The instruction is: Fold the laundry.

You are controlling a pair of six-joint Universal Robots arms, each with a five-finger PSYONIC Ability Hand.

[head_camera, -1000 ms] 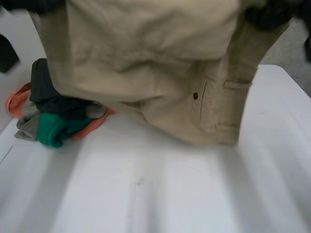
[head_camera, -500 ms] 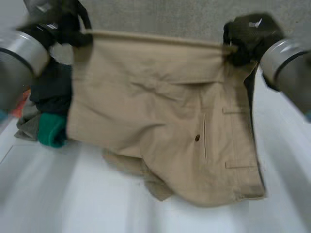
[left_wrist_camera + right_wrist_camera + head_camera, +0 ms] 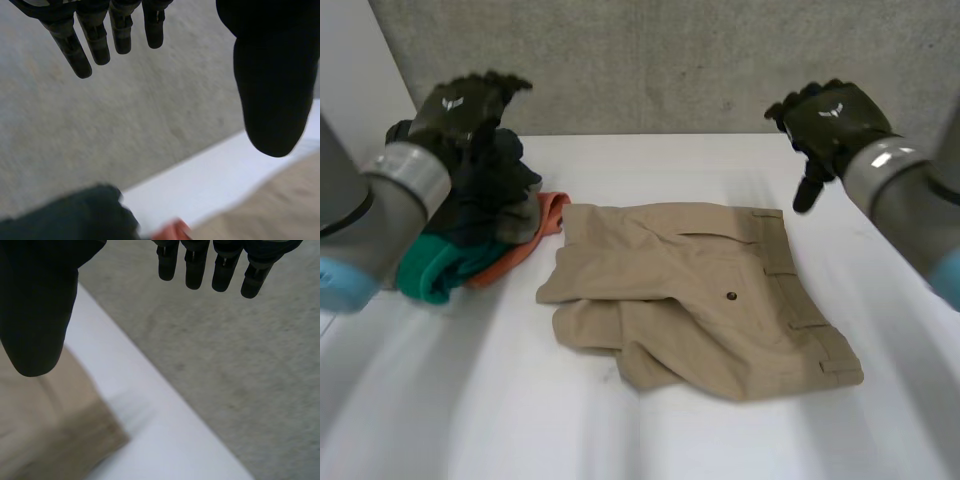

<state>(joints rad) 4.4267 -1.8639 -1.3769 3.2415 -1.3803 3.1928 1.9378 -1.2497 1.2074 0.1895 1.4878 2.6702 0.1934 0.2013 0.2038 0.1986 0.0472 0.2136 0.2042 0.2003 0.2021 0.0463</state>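
Shorts (image 3: 705,295) flat on table (image 3: 620,430); left hand (image 3: 465,105), right hand (image 3: 830,115) raised, fingers (image 3: 195,270) apart, empty.

Laundry pile (image 3: 445,272) partly behind left arm (image 3: 375,215) (bottom garments buried), shorts (image 3: 705,290) underside hidden

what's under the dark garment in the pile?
Teal garment, orange cloth and a bit of grey cloth stick out beneath the dark garment. Anything else under it is hidden.

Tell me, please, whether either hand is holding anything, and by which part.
Nothing is held: the left hand and right hand are open, and the beige shorts lie loose on the table.
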